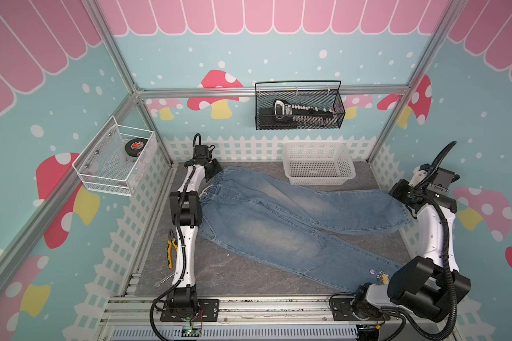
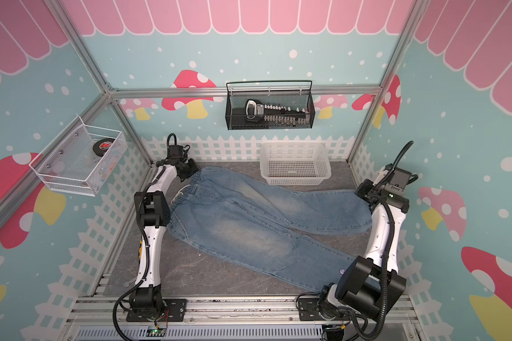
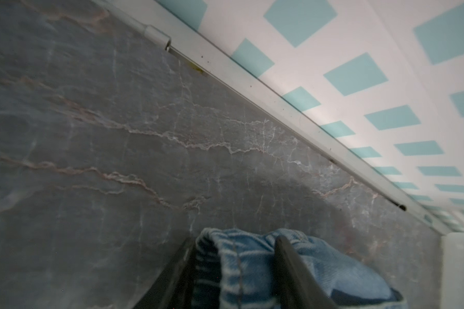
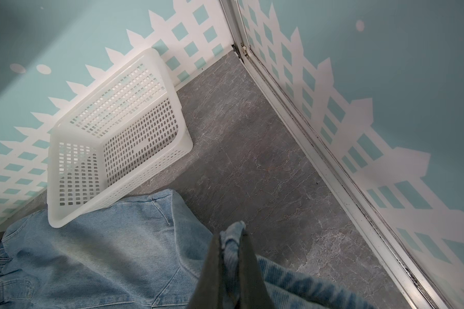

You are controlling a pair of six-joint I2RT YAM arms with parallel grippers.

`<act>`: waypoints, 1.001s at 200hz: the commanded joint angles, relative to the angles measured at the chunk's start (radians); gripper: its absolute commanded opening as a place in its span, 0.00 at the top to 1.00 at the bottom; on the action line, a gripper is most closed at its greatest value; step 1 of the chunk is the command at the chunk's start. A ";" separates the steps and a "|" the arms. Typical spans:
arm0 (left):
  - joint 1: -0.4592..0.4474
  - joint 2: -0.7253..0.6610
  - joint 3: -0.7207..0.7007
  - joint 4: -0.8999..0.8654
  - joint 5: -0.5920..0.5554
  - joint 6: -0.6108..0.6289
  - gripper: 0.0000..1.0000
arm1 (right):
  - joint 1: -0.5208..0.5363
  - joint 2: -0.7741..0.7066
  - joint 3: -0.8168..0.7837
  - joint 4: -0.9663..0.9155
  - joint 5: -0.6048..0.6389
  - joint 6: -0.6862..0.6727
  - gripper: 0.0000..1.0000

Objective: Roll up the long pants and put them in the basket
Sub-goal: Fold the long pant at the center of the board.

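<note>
Jaws are pinching the pants (image 1: pixel 263 227): left gripper (image 3: pixel 235 242) at waistband (image 1: pixel 216 189), right gripper (image 4: pixel 231 234) at a hem (image 1: pixel 404 212). Spreading seems in hand; legs are needing alignment before rolling.

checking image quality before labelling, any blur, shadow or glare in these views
left wrist view: the left gripper and the long pants are blurred up close, a soft shadow falls on the table; right wrist view: white basket sharp, right gripper soft; both top views: even light, no harsh glare.
</note>
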 commanded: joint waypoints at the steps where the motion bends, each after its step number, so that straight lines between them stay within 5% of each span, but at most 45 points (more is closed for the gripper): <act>1: -0.005 -0.062 -0.060 0.028 0.043 -0.004 0.96 | -0.006 0.000 -0.014 0.016 -0.003 0.000 0.99; 54: -0.005 -0.279 -0.299 0.198 0.031 -0.028 1.00 | -0.007 -0.030 -0.013 0.006 0.006 0.002 1.00; 117: -0.005 -0.574 -0.368 0.253 0.078 -0.058 1.00 | -0.007 -0.141 0.024 -0.065 0.000 0.003 1.00; 178: 0.008 -0.934 -0.721 0.391 0.054 -0.023 1.00 | -0.006 -0.287 -0.008 -0.127 -0.015 0.010 1.00; 200: 0.008 -0.986 -0.750 0.407 0.061 -0.012 1.00 | -0.007 -0.299 0.006 -0.144 0.002 0.005 1.00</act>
